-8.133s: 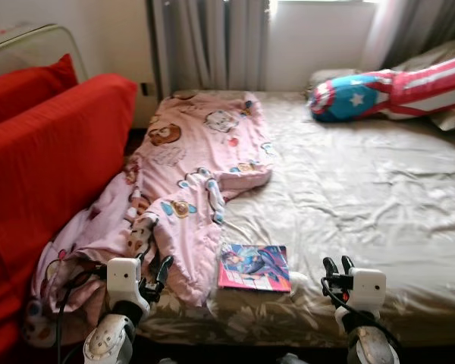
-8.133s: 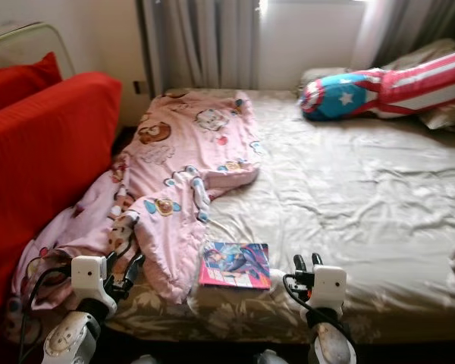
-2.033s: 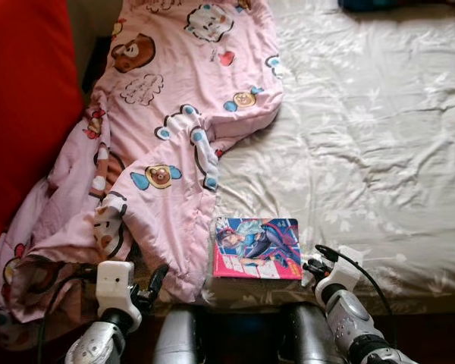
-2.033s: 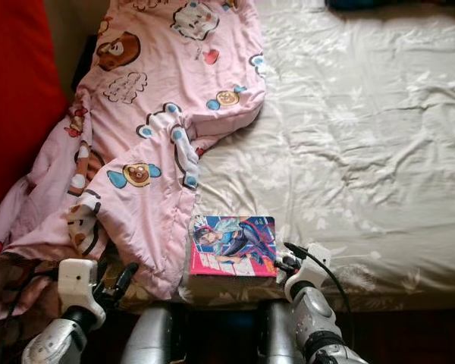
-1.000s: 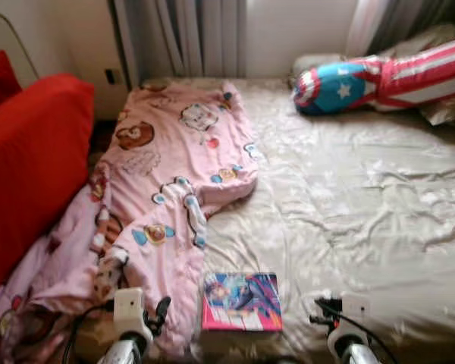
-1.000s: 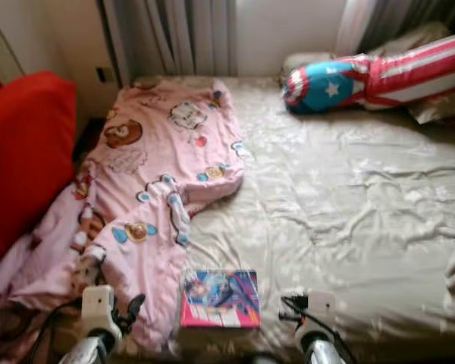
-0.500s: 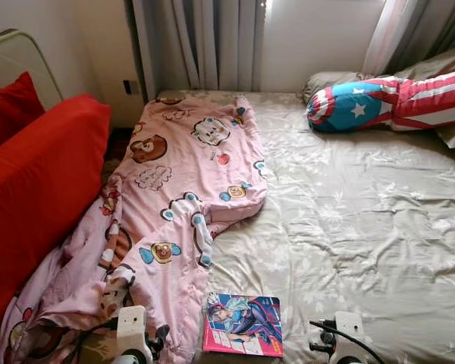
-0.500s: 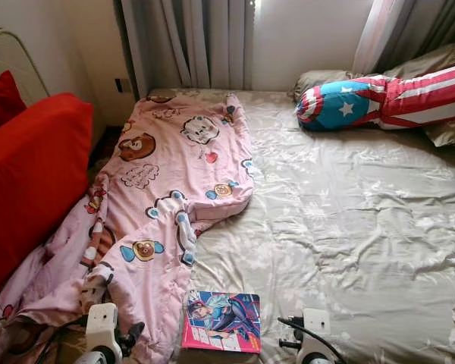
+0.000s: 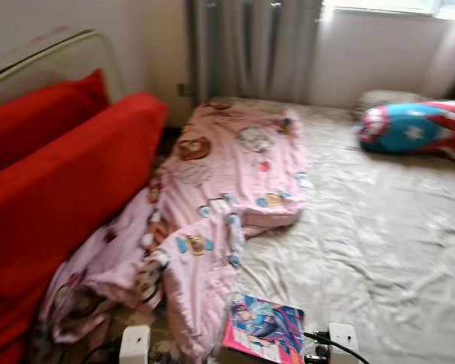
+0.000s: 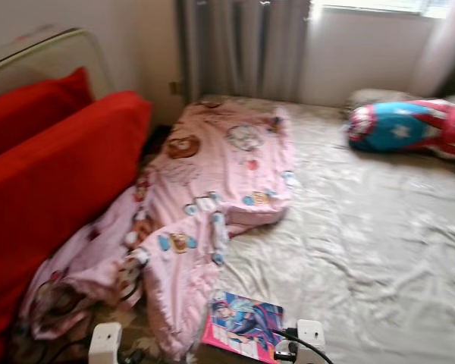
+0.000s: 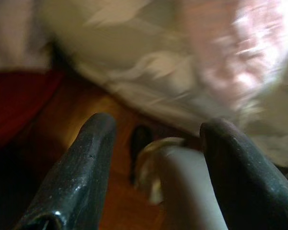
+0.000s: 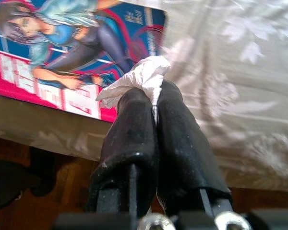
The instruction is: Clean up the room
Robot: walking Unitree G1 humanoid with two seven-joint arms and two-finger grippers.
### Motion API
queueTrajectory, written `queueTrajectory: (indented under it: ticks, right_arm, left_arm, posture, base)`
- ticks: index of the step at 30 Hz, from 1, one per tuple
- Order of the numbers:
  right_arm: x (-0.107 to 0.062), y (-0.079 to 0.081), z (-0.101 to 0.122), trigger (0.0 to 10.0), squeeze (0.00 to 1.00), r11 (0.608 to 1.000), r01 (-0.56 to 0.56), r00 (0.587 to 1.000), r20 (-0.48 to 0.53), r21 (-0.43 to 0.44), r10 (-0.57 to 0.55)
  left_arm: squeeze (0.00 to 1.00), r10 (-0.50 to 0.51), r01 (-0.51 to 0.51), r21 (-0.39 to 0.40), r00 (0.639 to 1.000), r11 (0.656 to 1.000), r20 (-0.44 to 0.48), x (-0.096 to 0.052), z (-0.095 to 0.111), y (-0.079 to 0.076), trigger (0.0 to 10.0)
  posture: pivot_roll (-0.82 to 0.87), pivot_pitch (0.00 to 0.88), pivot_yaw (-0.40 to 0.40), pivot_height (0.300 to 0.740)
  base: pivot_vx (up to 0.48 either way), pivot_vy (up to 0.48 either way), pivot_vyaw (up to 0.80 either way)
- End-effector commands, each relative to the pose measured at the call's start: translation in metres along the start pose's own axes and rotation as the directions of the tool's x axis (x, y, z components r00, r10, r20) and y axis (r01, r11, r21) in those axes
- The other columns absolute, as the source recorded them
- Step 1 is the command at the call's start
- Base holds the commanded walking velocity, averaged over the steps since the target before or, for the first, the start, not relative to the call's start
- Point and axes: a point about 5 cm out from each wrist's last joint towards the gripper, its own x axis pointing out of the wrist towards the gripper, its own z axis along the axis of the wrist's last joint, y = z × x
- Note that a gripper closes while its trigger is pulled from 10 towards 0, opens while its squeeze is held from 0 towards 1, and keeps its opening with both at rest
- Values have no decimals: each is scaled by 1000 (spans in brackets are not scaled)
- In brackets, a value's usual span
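R gripper (image 12: 153, 103) was clenched on a crumpled white tissue (image 12: 134, 79), fingers pressed together w/ the wad poking out past the tips. It hung low at the near edge of the bed (image 9: 379, 227), just beside the comic book (image 9: 264, 330), which lay flat at that edge w/ its long axis roughly along it. So the tissue was already in hand, off the sheet, w/ the book right next to it on the robot's left. Judging from that, next move prob. meant carrying the tissue away to a bin, none in sight.

L gripper (image 11: 156, 158) had its fingers spread apart, holding nothing, down by the bed's near-left corner over the wooden floor (image 11: 110, 191). Pink blanket (image 9: 220, 197) trailed off the bed's left edge toward the upright red cushions (image 9: 68, 182). Book and blanket not yet tidied.
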Motion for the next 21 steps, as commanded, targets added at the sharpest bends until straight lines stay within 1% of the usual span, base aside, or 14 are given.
queueTrajectory:
  ticks: [1,4,12,16,21]
  right_arm:
    - [-2,-6,-6,10000,0,1000,27,999,-27,15,-27]
    - [-2,-8,-8,10000,0,1000,25,999,-38,-6,-25]
    - [-2,-11,-6,10000,0,999,39,998,-39,3,-39]
    - [-2,-12,-7,10000,0,999,46,998,-41,9,-45]
    - [-2,-13,-7,10000,0,999,50,998,-43,16,-49]
  left_arm:
    - [0,2,-2,-6,1000,1000,-6,0,-1,1,10000]
    - [0,11,-11,-13,1000,1000,-20,-3,-7,8,10000]
    - [0,21,-22,-22,999,1000,-44,-8,-19,14,10000]
    - [0,17,-17,-23,999,1000,-36,-5,-14,10,10000]
    - [0,21,-22,-21,999,1000,-32,-4,-12,9,10000]
  posture:
    - [-2,0,-31,740]
    - [2,0,-33,740]
    - [1,0,-36,740]
    - [-1,0,-37,740]
    - [2,0,-39,740]
  base:
    - [0,0,800]
    - [0,0,800]
    - [0,0,800]
    - [0,0,800]
    - [0,0,800]
